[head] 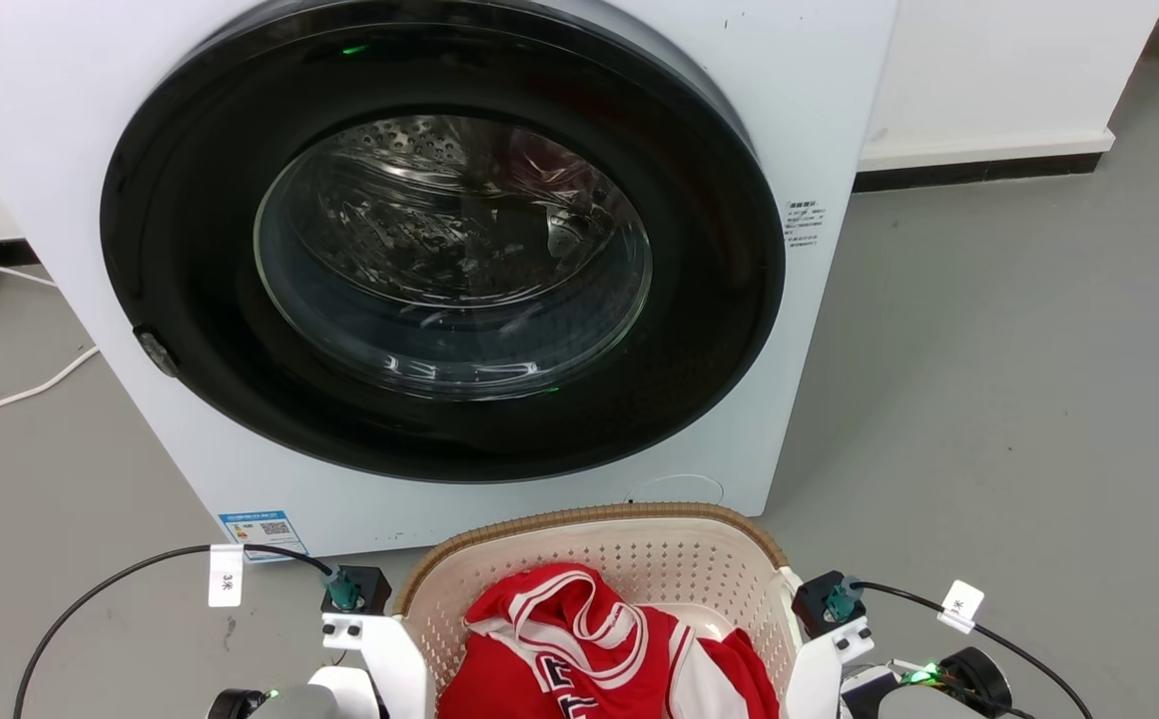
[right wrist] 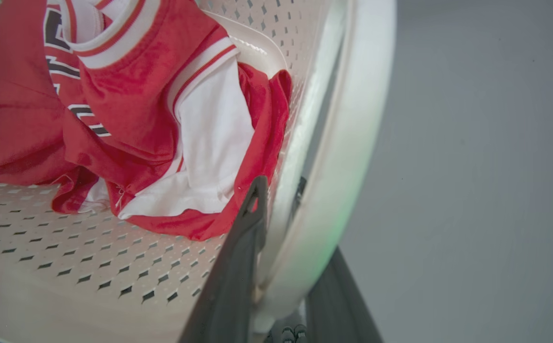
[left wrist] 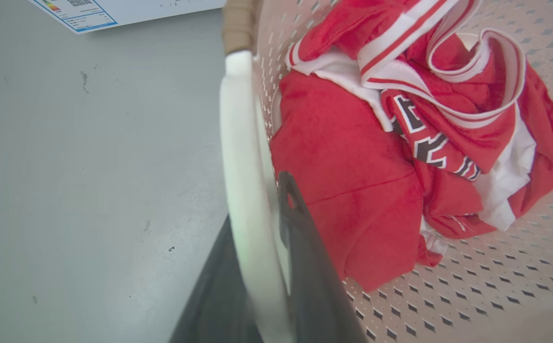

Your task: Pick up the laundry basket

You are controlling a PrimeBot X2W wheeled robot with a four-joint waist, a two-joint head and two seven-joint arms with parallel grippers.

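The laundry basket (head: 589, 519), cream perforated plastic with a brown woven rim, sits at the bottom centre of the head view, just in front of the washer. A red and white jersey (head: 579, 639) lies crumpled inside it. In the left wrist view my left gripper (left wrist: 257, 205) is shut on the basket's white loop handle (left wrist: 243, 143), one dark finger inside the basket wall (left wrist: 447, 295) and one outside. In the right wrist view my right gripper (right wrist: 278, 190) is shut the same way on the opposite handle (right wrist: 352, 143). Both handles (head: 389, 649) (head: 819, 669) stand upright at the basket's sides.
A white front-loading washer (head: 829, 120) with its round glass door (head: 449, 260) closed fills the space ahead. A white cable (head: 10, 399) lies on the floor at the left. Black cables (head: 120, 579) loop off both wrists. Grey floor (head: 1018, 399) stretches to the right, up to a wall baseboard (head: 978, 168).
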